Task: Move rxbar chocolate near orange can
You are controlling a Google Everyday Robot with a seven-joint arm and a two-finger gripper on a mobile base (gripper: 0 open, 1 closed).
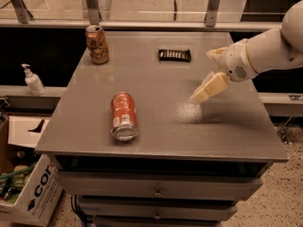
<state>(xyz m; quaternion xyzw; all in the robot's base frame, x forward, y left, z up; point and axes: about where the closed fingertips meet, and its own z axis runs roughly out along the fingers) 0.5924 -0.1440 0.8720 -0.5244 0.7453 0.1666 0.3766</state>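
Gripper [201,75], spread and empty, is held over the worktop's [227,126] right side; the rxbar chocolate [174,55], flat near the back edge, should be pinched across its narrow width, then set beside the orange can [97,44] at the back-left corner.

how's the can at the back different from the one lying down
The orange can stands upright at the back left of the table; the red-orange can lies on its side nearer the front. The orange can is dull and mottled; the red-orange can is brighter with a white label panel. Both are drink cans with silver tops. The gripper hangs open over the table's right side, touching neither.
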